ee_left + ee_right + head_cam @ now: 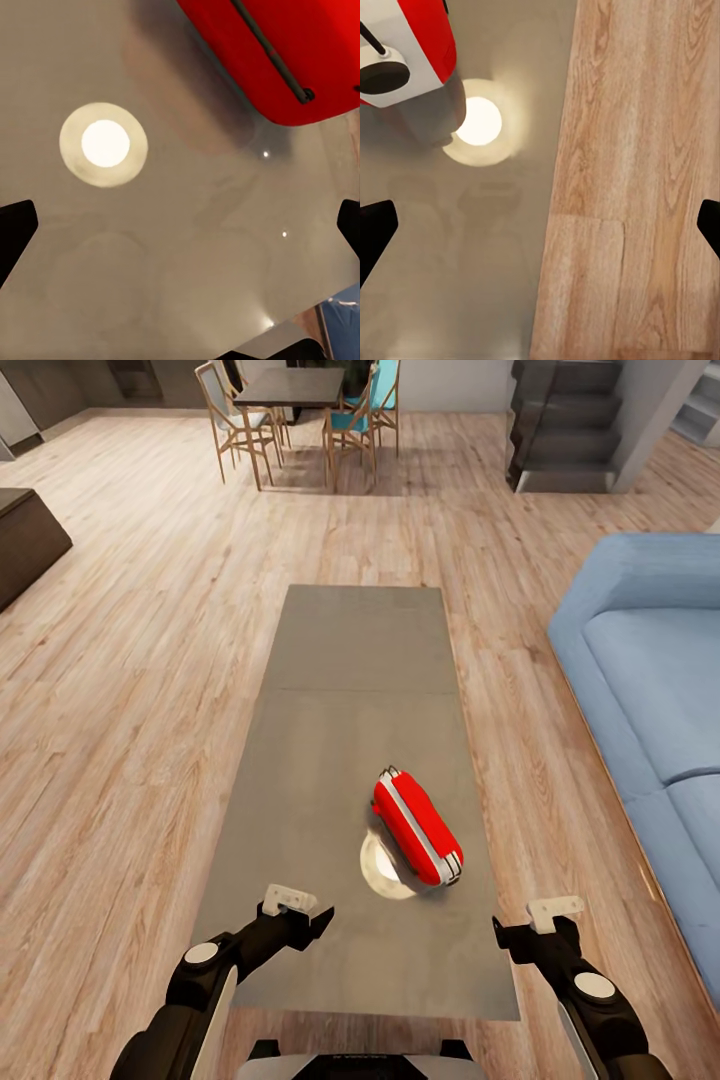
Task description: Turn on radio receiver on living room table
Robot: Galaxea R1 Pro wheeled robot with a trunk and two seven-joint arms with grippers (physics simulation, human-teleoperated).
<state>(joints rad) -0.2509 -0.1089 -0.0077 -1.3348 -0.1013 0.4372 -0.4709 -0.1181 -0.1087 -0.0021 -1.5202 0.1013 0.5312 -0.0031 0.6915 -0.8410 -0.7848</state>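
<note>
The red radio receiver (417, 827) lies on the right half of the long grey-brown table (350, 690), near the table's front end, with its white trim band up. My left gripper (316, 920) hovers over the table's front left part, short of the radio, open and empty. My right gripper (504, 936) hangs at the table's front right edge, also open and empty. In the left wrist view the radio (285, 52) with its thin handle lies beyond the spread fingertips (15, 232). The right wrist view catches the radio's end (405, 52) and the table edge over the floor.
A bright round light reflection (385, 865) sits on the tabletop beside the radio. A blue sofa (650, 690) runs along the right. Far back stand a dark dining table with wooden chairs (290, 390) and stairs (565, 420). A dark cabinet (25, 535) is at left.
</note>
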